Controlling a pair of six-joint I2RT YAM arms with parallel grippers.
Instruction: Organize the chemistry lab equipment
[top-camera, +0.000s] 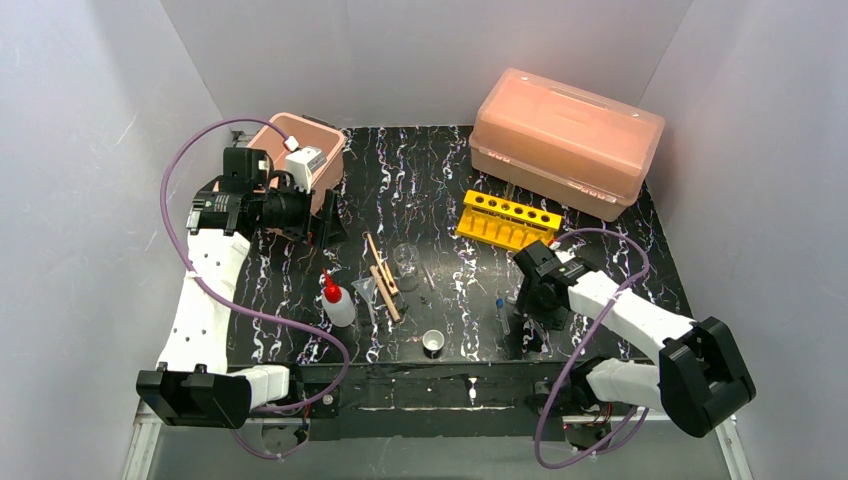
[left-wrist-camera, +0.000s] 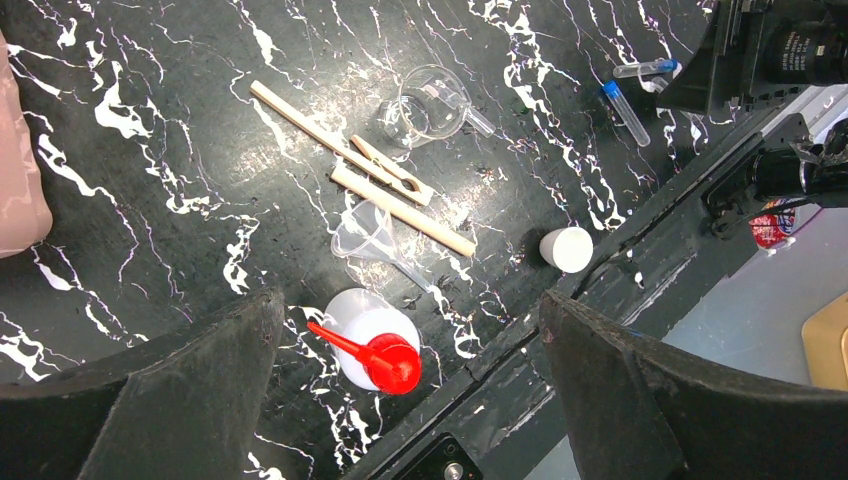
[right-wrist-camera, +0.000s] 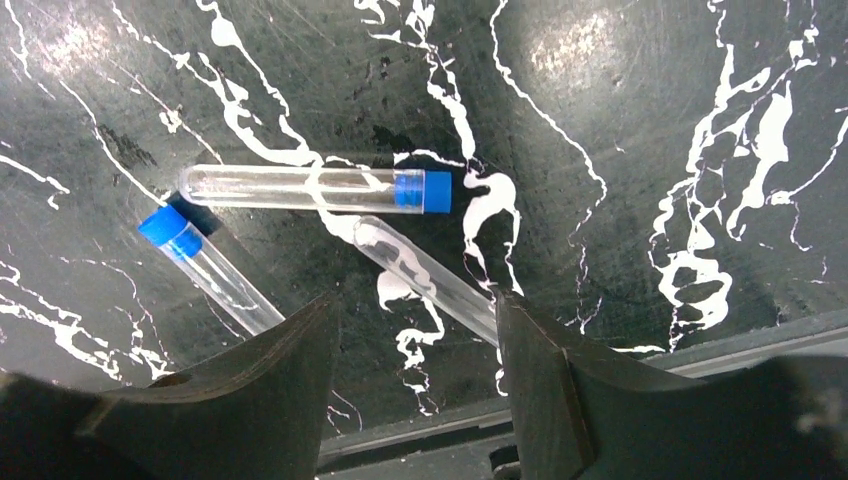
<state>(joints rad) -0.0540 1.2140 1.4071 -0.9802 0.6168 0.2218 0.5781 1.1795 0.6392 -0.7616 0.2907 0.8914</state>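
Surface (top-camera: 440, 180): black slab with white marbled veins. Landmark: the beaker (top-camera: 405, 261), clear glass, round, standing upright near the middle.

- Wooden clamps (left-wrist-camera: 390, 190): pale flat sticks lying side by side, just left of the beaker.
- Funnel (left-wrist-camera: 362, 233): clear, cone-shaped, on its side at the near end of the clamps, left-front of the beaker.
- Squeeze bottle (top-camera: 338, 304): white soft plastic with a red pointed nozzle, upright, left-front of the beaker, beyond the funnel.
- Cup (top-camera: 433, 342): small, white, cylindrical, in front of the beaker near the surface edge.
- Rack (top-camera: 507, 220): yellow plastic block with a row of round holes, behind and to the right of the beaker.
- Tubes (right-wrist-camera: 315, 188): three, clear, lying flat right-front of the beaker; two show blue caps, and the third's far end is hidden.

Left pincer (left-wrist-camera: 410, 300): raised, to the left and rear of the beaker, dark fingers spread wide, nothing held.

Right pincer (right-wrist-camera: 405, 320): low over the tubes, fingers parted, gripping nothing; one tube runs between them to the right finger.
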